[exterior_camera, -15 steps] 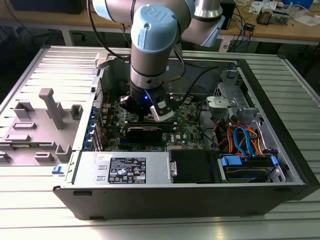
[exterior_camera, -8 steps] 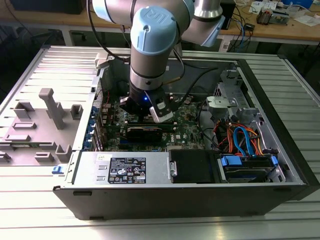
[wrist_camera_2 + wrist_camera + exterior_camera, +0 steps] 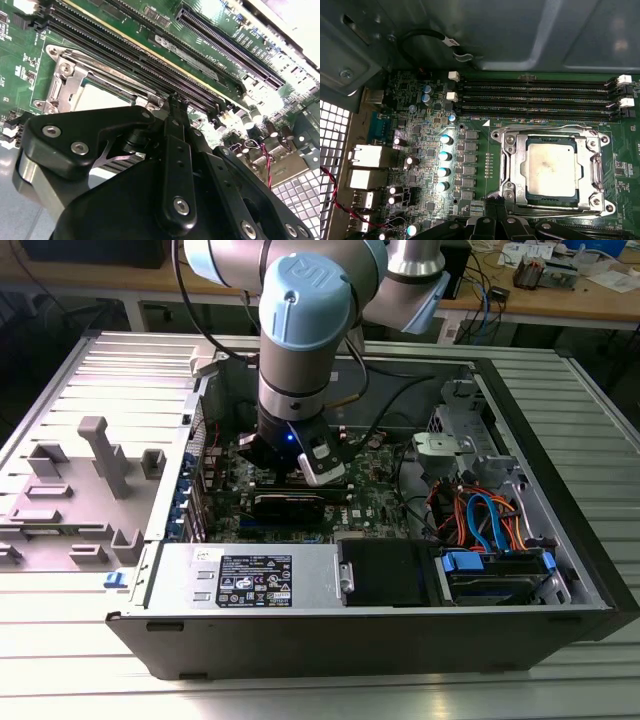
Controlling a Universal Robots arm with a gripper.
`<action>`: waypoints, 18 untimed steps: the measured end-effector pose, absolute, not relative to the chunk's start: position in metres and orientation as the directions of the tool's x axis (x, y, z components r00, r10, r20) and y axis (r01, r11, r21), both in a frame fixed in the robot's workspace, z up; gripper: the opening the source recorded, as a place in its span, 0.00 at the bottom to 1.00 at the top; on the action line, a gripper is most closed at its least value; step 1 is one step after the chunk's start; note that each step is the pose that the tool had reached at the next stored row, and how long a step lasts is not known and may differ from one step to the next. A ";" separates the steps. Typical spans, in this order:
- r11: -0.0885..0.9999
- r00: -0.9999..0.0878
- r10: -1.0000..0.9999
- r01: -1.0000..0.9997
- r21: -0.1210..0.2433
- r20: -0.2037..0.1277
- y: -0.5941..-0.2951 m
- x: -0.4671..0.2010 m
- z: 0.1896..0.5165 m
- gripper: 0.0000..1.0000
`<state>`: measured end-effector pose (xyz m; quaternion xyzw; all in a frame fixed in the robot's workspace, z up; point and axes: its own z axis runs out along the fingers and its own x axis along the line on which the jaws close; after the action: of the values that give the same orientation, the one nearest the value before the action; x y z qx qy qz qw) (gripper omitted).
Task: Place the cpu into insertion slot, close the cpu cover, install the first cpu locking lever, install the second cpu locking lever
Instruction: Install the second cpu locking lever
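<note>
One cpu (image 3: pixel 551 166) just beyond jaws

Memory slots (image 3: pixel 535 100) and case wall (image 3: pixel 520 35) crowd the insertion slot (image 3: pixel 552 170)

An electronics lab: an opened computer case (image 3: pixel 400 540) lies on a metal table (image 3: pixel 60 680), with cluttered wooden workbenches (image 3: pixel 560 295) behind it.

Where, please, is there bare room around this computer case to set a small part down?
The ribbed metal table lies bare in front of the computer case. The table, at the exterior view's left, is bare behind the grey fixtures. Inside it is crowded: the arm stands over the green board, with cables beside it.
</note>
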<state>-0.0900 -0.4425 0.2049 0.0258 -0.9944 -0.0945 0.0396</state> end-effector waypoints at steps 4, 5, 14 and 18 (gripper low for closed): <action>0.981 -0.996 -0.059 -0.044 0.191 0.074 -0.442 -0.090 0.205 0.11; 0.981 -0.996 -0.059 -0.044 0.191 0.074 -0.442 -0.090 0.205 0.11; 0.981 -0.996 -0.059 -0.044 0.192 0.074 -0.440 -0.090 0.204 0.11; 0.980 -0.996 -0.059 -0.044 0.192 0.074 -0.440 -0.091 0.203 0.11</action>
<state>-0.0907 -0.4398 0.2034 0.0258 -0.9943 -0.0955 0.0395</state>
